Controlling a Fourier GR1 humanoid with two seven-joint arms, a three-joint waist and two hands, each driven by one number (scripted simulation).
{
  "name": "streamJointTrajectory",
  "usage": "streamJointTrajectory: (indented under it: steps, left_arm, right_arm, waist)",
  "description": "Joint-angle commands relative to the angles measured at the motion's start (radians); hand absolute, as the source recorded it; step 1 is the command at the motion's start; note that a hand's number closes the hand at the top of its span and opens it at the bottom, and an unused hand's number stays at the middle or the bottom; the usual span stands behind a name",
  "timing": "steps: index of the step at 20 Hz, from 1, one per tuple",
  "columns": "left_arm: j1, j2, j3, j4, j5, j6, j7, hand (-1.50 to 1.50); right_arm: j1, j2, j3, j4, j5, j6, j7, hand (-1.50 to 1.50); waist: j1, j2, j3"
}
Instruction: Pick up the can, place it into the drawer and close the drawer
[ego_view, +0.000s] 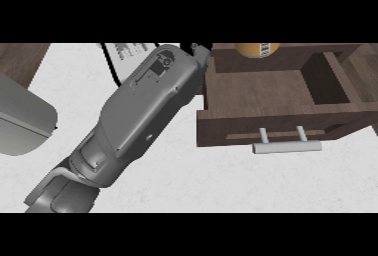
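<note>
A yellow-orange can (257, 49) shows at the far end of the open brown wooden drawer (258, 87), cut off by the view's top. The drawer's front panel carries a pale grey bar handle (286, 146) and faces me. My left forearm runs from the lower left up to the drawer's far left corner. Only a black sliver of the left hand (199, 50) shows there, just left of the can, and its fingers are hidden. The right hand is out of view.
A grey rounded object (22, 117) sits at the left edge of the white counter (221, 185). A white item with black print (129, 52) lies behind the forearm. Dark wood (18, 60) fills the top left corner.
</note>
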Motion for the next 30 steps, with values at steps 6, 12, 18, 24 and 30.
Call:
streamJointTrajectory:
  steps: [6, 12, 18, 24, 30]
  left_arm:
    - [-0.092, 0.000, -0.097, 0.140, 0.145, 0.023, -0.060, 1.50]
    - [-0.109, 0.000, -0.189, 0.200, 0.240, 0.067, -0.087, 1.50]
    - [-0.066, 0.000, -0.279, 0.250, 0.292, 0.068, -0.151, 1.50]
    - [-0.103, 0.000, -0.308, 0.295, 0.339, 0.132, -0.141, -1.50]
    - [-0.046, 0.000, -0.358, 0.283, 0.390, 0.134, -0.195, -1.50]
  right_arm:
    - [-0.071, -0.034, 0.012, 0.033, 0.012, -0.050, 0.034, -1.50]
    - [-0.021, -0.011, 0.035, -0.032, 0.001, -0.027, 0.039, -1.50]
    - [-0.073, -0.022, 0.055, -0.005, 0.035, -0.042, 0.044, -1.50]
    - [-0.067, 0.001, 0.054, -0.001, 0.056, -0.021, 0.011, -1.50]
    - [-0.100, 0.008, 0.086, -0.049, 0.090, -0.081, 0.063, -1.50]
  waist:
    - [0.000, 0.003, 0.000]
    - [-0.030, 0.006, 0.001]
    - [-0.042, 0.013, 0.001]
    - [-0.045, 0.014, 0.002]
    - [-0.035, 0.015, 0.000]
